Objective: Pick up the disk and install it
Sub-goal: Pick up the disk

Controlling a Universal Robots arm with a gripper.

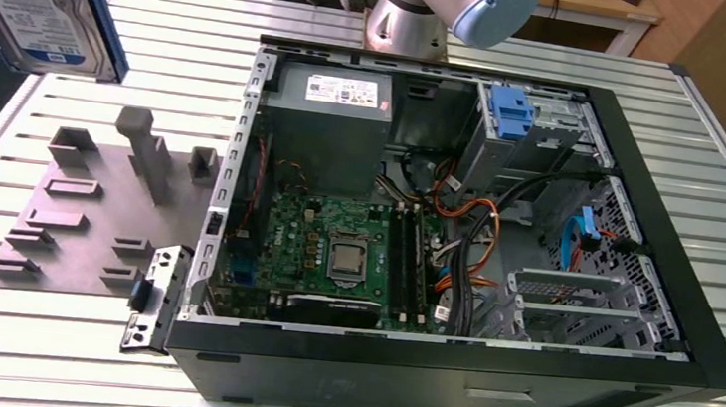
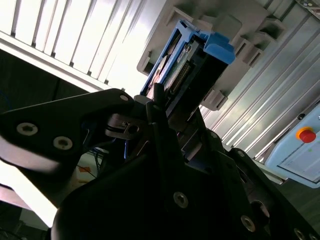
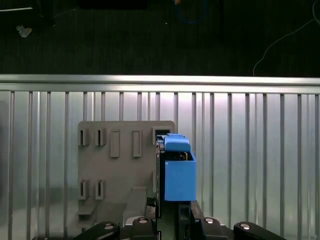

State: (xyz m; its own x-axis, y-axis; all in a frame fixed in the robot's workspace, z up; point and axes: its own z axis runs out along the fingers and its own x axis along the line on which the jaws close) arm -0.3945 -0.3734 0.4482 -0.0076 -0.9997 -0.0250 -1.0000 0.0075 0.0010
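Note:
The disk (image 1: 33, 4) hangs in the air at the exterior view's upper left, above the grey fixture plate (image 1: 96, 208). Its white-and-blue label faces the camera and a blue carrier rail runs along its edge. In both wrist views my gripper (image 3: 169, 214) is shut on the disk (image 3: 177, 175), whose blue carrier end points away from the wrist toward the fixture plate (image 3: 120, 165) below. The second wrist view shows the black fingers (image 2: 159, 117) clamped on the sides of the disk (image 2: 192, 62), and its connector edge is visible.
An open black computer case (image 1: 453, 377) lies on the slatted metal table (image 1: 44, 333), with motherboard, cables, a grey power supply (image 1: 333, 96) and a blue clip (image 1: 512, 113) in its drive bay. The arm's base (image 1: 415, 14) stands behind the case. A red button (image 2: 306, 135) sits on a box.

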